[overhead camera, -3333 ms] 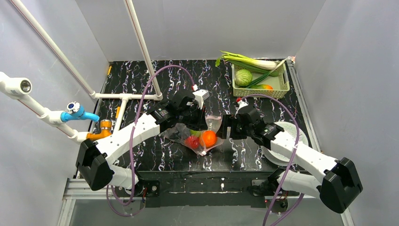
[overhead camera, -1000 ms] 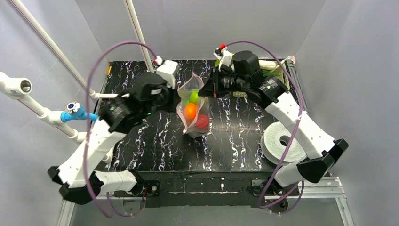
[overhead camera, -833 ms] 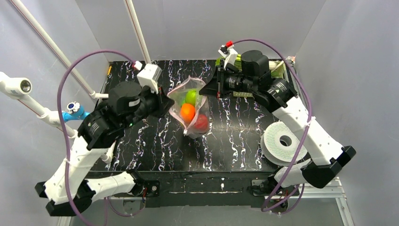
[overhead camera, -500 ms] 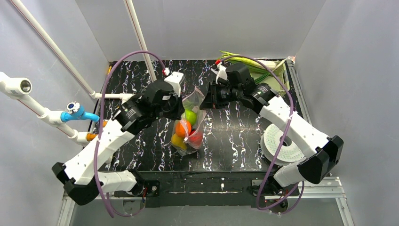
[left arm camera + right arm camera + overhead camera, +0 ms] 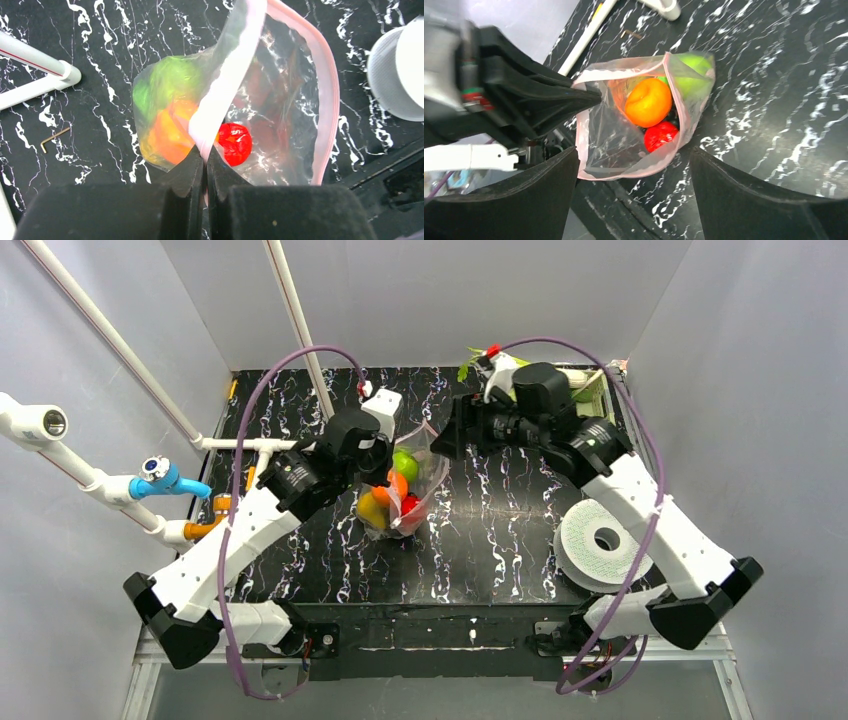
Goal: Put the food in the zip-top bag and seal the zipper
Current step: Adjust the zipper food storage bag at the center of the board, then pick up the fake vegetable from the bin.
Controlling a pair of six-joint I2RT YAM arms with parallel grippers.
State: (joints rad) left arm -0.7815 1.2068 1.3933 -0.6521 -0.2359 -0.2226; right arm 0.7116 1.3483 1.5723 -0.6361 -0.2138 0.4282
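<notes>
At the near right of the black marbled worktop (image 5: 500,560), a white roll (image 5: 603,540) is lying flat, well apart from the work. Nearer the middle, the zip-top bag (image 5: 415,490) is being held up by the left hand (image 5: 384,472) alone. Its bottom is hanging low over the worktop, and whether it is touching cannot be told. In the left wrist view, the two fingers (image 5: 190,170) are being pressed together on the pink zipper (image 5: 222,90) at one side of the mouth.

Just beyond, the right hand (image 5: 437,440) is being held with its fingers spread wide and nothing between them. A second ago that hand was clamped on the opposite rim, and the bag was being stretched between both arms. Now that rim has been let go and the mouth is sagging open. From this it is being judged that loading is not done and sealing is not yet begun, since the two pink strips are standing apart.

The bag is clear, thin and crinkled. The food (image 5: 649,102) is being seen through it: an orange piece uppermost, a red one beneath, a green one against the far wall, and a yellow one low down in the top view.

At the far right, a pale green basket (image 5: 601,388) is being mostly hidden behind the right arm.
</notes>
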